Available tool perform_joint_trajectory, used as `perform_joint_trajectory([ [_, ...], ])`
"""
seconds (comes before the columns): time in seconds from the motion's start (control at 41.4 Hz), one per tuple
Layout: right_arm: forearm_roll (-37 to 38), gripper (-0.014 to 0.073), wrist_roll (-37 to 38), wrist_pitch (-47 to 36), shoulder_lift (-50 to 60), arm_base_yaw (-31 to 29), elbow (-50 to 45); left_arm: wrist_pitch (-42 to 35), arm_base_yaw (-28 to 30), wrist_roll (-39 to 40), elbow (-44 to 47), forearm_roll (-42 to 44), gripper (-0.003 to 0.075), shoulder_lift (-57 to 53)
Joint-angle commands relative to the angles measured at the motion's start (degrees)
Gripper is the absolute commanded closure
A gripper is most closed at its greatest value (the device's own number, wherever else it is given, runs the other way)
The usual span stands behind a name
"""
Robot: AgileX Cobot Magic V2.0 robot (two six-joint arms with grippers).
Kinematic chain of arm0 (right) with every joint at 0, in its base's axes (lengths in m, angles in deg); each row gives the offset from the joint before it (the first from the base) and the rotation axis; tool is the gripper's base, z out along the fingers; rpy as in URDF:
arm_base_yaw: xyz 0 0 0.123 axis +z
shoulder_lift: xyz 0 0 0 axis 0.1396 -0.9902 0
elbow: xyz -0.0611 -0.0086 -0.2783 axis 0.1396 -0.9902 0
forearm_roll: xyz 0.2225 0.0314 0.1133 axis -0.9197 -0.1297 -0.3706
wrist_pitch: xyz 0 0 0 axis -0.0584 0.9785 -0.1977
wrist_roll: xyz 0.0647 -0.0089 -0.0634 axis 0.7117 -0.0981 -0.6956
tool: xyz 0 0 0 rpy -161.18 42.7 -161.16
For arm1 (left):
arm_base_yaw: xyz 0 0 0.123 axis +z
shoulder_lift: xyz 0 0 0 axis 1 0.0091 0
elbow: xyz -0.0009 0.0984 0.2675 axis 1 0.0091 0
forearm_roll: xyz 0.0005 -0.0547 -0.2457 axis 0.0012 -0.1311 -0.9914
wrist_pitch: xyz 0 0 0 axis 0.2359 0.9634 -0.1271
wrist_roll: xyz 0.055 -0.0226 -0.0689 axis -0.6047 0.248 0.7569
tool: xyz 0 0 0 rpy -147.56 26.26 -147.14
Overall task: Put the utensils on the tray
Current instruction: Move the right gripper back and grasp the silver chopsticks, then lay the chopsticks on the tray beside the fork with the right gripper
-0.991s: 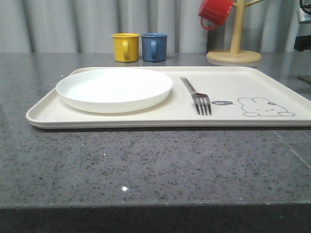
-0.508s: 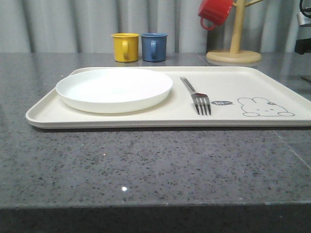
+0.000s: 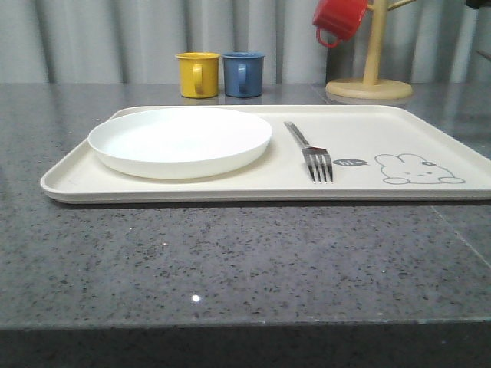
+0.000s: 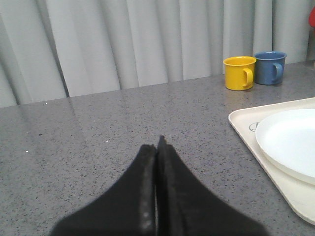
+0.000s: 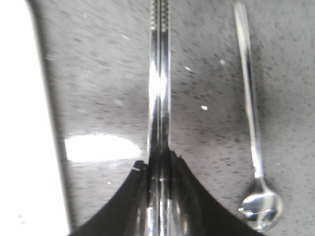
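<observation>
The cream tray (image 3: 230, 188) lies across the grey counter, with the round white plate (image 3: 180, 140) on its left half and the silver fork (image 3: 311, 152) beside the rabbit drawing. In the right wrist view my right gripper (image 5: 158, 160) is shut on the pair of metal chopsticks (image 5: 159, 73), which stick straight out past the fingertips above the counter. The shiny spoon (image 5: 253, 142) lies on the counter next to them, apart from the tray's rim (image 5: 24, 123). My left gripper (image 4: 157, 146) is shut with nothing in it, over bare counter beside the tray's corner (image 4: 246, 123) and the plate (image 4: 290, 142).
A yellow mug (image 3: 199, 74) and a blue mug (image 3: 244, 73) stand behind the tray. A wooden mug stand (image 3: 370, 84) with a red mug (image 3: 338, 20) hanging on it is at the back right. Grey curtains close the back.
The dark arm part at the front view's right edge has moved up and almost out of the picture. Tray, plate and fork have not moved.
</observation>
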Motion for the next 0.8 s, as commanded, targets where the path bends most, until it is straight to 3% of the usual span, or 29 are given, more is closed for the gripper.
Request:
perform_joint_trajectory([
  [0.0,0.00,0.0509,1.48,4.33,3.26,2.81,2.15,-4.50,-0.46,0.27,-1.61,-0.58,0.0739,0.61],
  [0.411,-1.38,0.0509,9.72,2.10,-0.67,17.32,2.08,-4.50,-0.46,0.27,-1.61,-0.58,0.0739,0.61],
  [0.774,-3.09,0.0509,14.11,0.80,-6.35,20.17,2.08,-4.50,-0.46,0.27,-1.61,-0.58,0.0739,0.61],
])
